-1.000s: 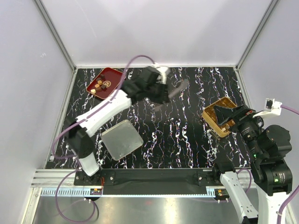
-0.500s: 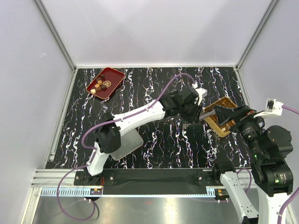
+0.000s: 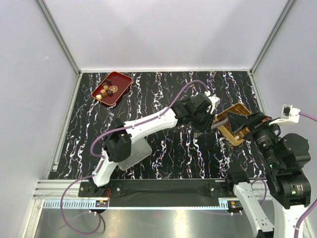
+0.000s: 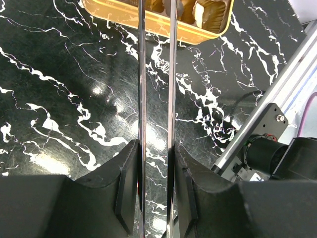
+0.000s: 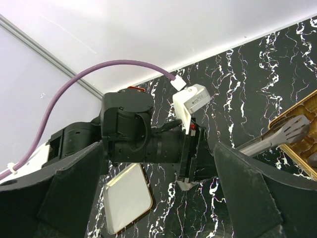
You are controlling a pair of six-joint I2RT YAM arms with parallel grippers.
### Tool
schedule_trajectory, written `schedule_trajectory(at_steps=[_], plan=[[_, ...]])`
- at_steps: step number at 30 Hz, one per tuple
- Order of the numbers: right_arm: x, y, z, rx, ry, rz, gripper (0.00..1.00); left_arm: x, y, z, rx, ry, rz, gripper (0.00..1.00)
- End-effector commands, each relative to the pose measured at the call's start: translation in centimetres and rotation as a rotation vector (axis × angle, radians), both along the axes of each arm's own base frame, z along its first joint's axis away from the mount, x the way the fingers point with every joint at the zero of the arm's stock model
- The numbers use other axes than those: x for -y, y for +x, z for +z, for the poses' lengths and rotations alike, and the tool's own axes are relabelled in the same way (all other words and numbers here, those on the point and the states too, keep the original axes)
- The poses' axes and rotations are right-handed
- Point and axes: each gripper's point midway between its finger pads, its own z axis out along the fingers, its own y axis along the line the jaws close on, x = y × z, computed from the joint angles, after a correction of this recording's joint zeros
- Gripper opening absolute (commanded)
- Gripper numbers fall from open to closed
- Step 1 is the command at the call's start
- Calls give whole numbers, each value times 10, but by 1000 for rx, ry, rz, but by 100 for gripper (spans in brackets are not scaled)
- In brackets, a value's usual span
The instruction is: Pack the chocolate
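On the bench (image 3: 173, 148), the left end effector (image 4: 155, 148) hangs beside the gold box (image 3: 224, 128), pinching tongs (image 4: 142, 74) whose tips poke over its rim. The right end effector (image 3: 237, 121) gapes wide at that box. Far left of it, the red tray (image 3: 124, 79) holds the chocolate (image 3: 106, 90).

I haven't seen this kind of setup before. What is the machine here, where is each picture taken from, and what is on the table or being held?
Two robot arms are bolted at the table's near edge. The overhead picture looks down from behind them; the other two come from a camera on each wrist. On the black marbled table lie a red tray of chocolates, a flat silver square and a gold box. The left fingers grip metal tongs whose tips reach over the gold box; whether they carry a piece is not visible. The right fingers stand wide open by the box, holding nothing.
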Motion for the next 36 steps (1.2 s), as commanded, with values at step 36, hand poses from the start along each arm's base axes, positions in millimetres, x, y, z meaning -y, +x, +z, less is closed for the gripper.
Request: schedule_trajectory(at_steps=[36], plan=[[-2, -3, 12, 35, 6, 13, 100, -1, 24, 75, 189, -96, 58, 41]])
